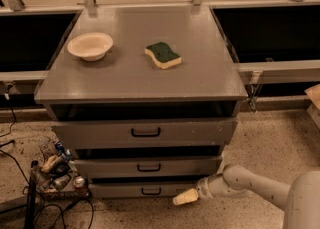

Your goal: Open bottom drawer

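The bottom drawer is the slimmest grey front of three, low near the floor, with a small black bar handle. It stands about flush with the fronts above it. My gripper reaches in from the lower right on a white arm. Its cream tip sits just right of the handle, close to the drawer front, near the floor.
The cabinet top carries a cream bowl and a green-and-yellow sponge. A small crate of clutter and cables lie on the floor to the left. Speckled floor lies to the right.
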`<state>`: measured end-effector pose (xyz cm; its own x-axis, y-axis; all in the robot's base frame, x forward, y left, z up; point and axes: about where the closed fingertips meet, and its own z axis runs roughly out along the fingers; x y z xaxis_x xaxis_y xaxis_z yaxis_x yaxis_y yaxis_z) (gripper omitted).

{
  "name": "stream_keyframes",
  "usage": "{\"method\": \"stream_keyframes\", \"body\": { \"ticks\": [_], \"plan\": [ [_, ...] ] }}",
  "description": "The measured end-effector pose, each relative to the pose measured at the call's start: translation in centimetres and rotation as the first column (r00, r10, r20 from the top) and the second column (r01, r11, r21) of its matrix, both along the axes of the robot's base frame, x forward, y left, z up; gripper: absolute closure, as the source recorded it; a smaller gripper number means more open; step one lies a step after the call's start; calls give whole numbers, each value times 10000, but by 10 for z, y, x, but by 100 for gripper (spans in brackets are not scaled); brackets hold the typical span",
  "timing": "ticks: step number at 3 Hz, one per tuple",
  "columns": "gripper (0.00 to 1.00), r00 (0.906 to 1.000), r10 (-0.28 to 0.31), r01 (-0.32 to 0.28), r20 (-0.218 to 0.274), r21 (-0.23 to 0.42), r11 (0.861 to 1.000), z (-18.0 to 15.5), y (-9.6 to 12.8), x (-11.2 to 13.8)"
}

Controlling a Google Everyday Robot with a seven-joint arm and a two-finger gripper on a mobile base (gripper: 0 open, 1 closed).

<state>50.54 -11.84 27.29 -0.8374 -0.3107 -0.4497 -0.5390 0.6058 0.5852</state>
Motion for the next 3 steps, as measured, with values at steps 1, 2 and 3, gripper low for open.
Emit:
{"method": "stream_keyframes", "body": {
  "ticks": [1, 2, 3],
  "plan": [
    [0, 9960, -784, 795, 434, -227, 9966, -1, -3, -1],
    [0, 9830, -1442, 1505, 1134, -491, 9874, 3, -3, -1],
    [0, 9791, -1596, 1678, 1260, -572, 9842, 0, -5, 2]
  ]
}}
